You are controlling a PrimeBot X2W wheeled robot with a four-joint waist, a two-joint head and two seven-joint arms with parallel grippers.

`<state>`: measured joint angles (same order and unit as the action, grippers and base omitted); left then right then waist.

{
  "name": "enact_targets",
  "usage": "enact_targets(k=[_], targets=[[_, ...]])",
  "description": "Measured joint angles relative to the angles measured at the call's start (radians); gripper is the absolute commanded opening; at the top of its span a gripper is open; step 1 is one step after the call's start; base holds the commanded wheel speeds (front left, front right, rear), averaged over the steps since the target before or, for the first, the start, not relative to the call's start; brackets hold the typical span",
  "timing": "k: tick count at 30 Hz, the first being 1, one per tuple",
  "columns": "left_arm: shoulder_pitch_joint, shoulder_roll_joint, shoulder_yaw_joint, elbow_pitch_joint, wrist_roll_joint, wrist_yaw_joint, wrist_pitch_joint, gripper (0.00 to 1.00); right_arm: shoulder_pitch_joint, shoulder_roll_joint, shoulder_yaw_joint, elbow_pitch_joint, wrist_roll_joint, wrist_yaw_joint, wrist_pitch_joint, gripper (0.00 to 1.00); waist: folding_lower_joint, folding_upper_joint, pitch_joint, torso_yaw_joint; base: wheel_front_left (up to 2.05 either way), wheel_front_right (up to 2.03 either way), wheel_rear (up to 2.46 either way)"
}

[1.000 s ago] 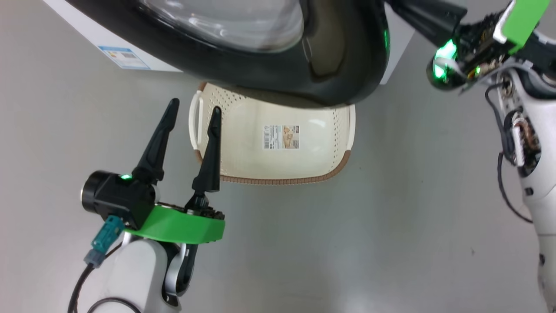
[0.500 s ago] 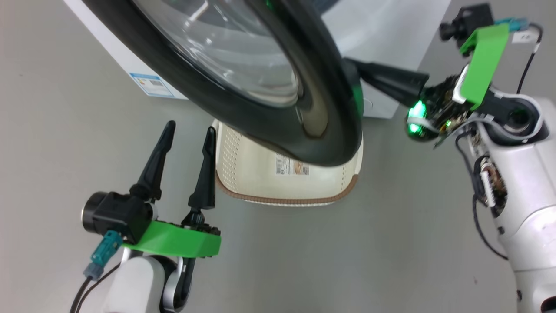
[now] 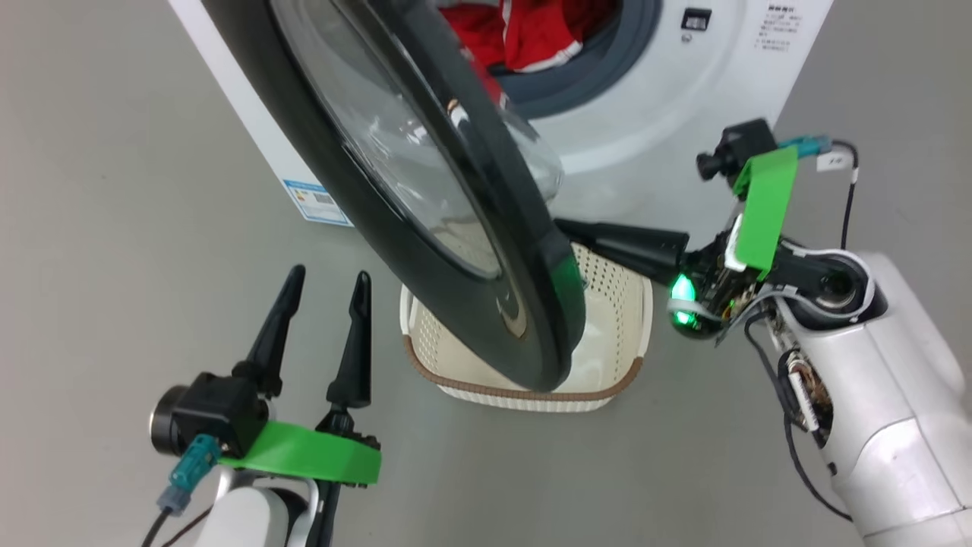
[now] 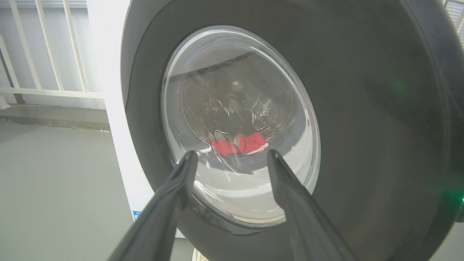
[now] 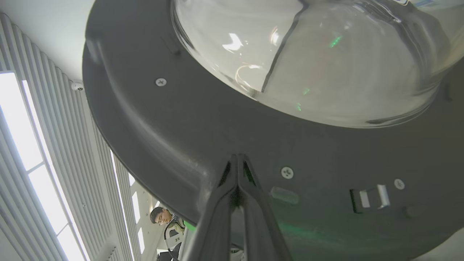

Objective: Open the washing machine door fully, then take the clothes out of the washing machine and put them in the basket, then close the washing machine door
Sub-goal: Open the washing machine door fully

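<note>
Step in hand: 1 of 3, opening the door fully. Judged status: not complete.

1. The washing machine door (image 3: 414, 205) stands part-way open, hinged on the robot's left, with its free edge above the basket (image 3: 616, 296). Behind the door, the drum mouth of the washing machine (image 3: 668, 99) is exposed. The red clothes (image 3: 531, 30) lie inside it, none yet removed.

2. The right gripper (image 3: 566, 226) is on the inner side of the door. Its 2 fingers are pressed together with nothing between them. Their tips point at the dark inner rim just below the glass bowl, near the latch (image 5: 369, 197). The tips appear to bear on the rim, but the wide-angle wrist picture does not confirm contact.

3. The left gripper (image 3: 330, 271) is on the outer side of the door, apart from it. Its fingers are spread wide, empty, and aimed at the glass.

4. Governing relation: the door lies directly ahead of the right fingertips, its face square across their long axis. The right arm is the nearer one. It sits on the side from which a push swings the free edge away from the drum mouth. The coming move likely requires that push to follow the hinge arc, so the tips do not slide off the rim.
</note>
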<state>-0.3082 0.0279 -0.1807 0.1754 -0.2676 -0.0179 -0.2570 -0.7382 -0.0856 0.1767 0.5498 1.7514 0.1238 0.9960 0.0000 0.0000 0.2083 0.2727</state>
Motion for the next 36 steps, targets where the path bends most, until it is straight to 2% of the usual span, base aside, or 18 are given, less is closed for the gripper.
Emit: enact_targets(k=[15,21,30,36], targets=[[0.057,0.004,0.001,0.058,-0.003,0.001,0.0,1.0,0.085,0.008,0.111,0.037,0.019,0.0,-0.004,0.0,0.0,0.0,-0.122,0.096,0.0,0.0,0.0],[0.065,0.005,-0.007,0.066,-0.006,0.001,0.0,1.0,0.102,0.008,0.157,0.038,0.027,0.0,-0.045,0.0,0.0,0.0,-0.16,0.151,0.0,0.0,0.0],[0.07,0.008,-0.024,0.064,-0.022,0.012,0.0,1.0,0.099,0.008,0.198,0.043,0.025,0.0,-0.072,0.0,0.0001,0.0,-0.18,0.239,0.0,0.0,0.0],[0.089,0.01,-0.014,0.044,-0.027,0.028,0.0,1.0,0.091,0.012,0.263,0.043,0.035,0.0,-0.072,0.0,0.0,0.0,-0.166,0.26,0.0,0.0,0.0]])
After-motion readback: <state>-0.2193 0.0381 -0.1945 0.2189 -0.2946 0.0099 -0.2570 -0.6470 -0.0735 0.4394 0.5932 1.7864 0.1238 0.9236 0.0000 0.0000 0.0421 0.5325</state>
